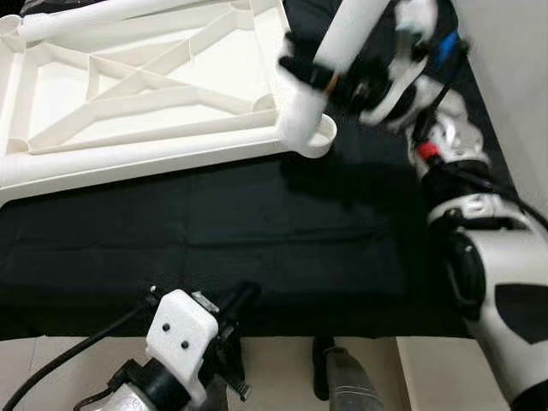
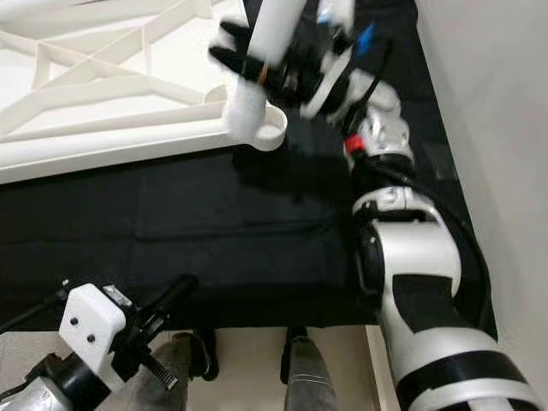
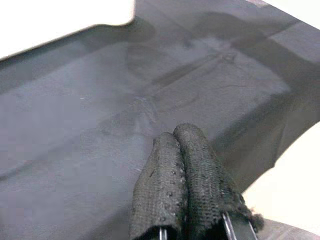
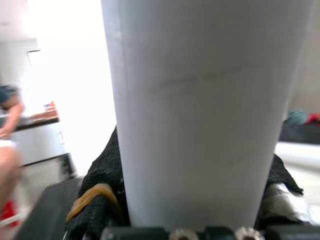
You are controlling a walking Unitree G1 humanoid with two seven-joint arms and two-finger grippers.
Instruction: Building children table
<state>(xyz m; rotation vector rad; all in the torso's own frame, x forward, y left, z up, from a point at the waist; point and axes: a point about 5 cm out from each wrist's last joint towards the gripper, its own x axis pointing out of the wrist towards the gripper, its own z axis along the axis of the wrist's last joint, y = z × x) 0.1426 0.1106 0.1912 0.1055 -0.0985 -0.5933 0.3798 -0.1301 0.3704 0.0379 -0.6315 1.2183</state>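
The white plastic table top (image 1: 128,94) lies upside down, ribs up, on a black cloth (image 1: 257,231). A white tubular leg (image 1: 347,34) stands tilted with its lower end at the top's near right corner socket (image 1: 315,135). My right gripper (image 1: 318,75) is shut on this leg just above the socket. The right wrist view has the leg (image 4: 200,115) close up between the black fingers (image 4: 100,175). My left gripper (image 1: 240,300) hangs low at the cloth's front edge. Its fingertips (image 3: 192,145) are pressed together with nothing between them.
The cloth's front edge drops to a pale floor (image 1: 274,368). A pale wall (image 1: 514,68) runs close along the right side. Bare cloth stretches between the table top and the front edge. A blurred person (image 4: 7,110) shows far off in the right wrist view.
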